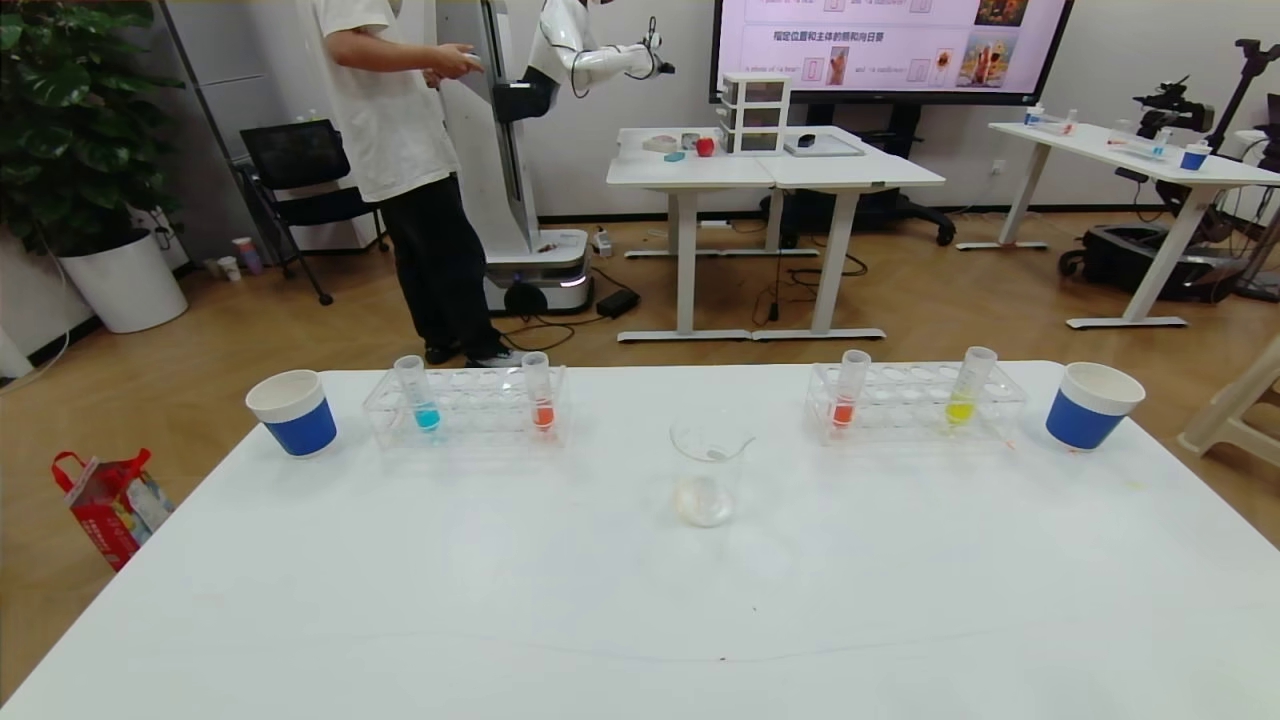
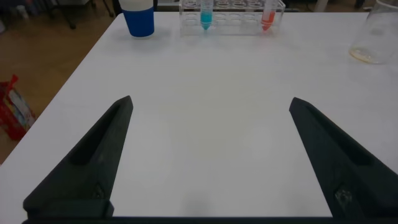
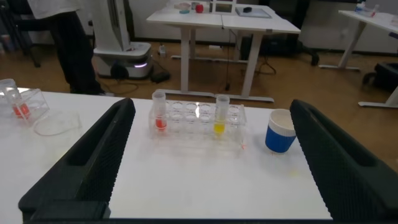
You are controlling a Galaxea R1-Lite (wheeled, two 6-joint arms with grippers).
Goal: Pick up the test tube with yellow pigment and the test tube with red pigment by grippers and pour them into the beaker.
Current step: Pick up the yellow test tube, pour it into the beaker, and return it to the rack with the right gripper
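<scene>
No writing is readable on the gear, though the far wall screen's text is too small to make out. Left to right on the tabletop [image 1: 400, 600]: two paper cups at the ends, two clear racks, four tubes, and one beaker [image 1: 708, 470] at centre. The left gripper [image 2: 211, 155] gapes wide well short of its rack, and the right gripper [image 3: 211, 158] likewise before the test tube with red pigment [image 3: 160, 115] and the test tube with yellow pigment [image 3: 220, 118].

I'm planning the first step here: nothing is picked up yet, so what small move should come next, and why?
Probably bring the open right gripper toward the test tube with yellow pigment; it stands ungripped in the right rack, nearer that arm.
</scene>
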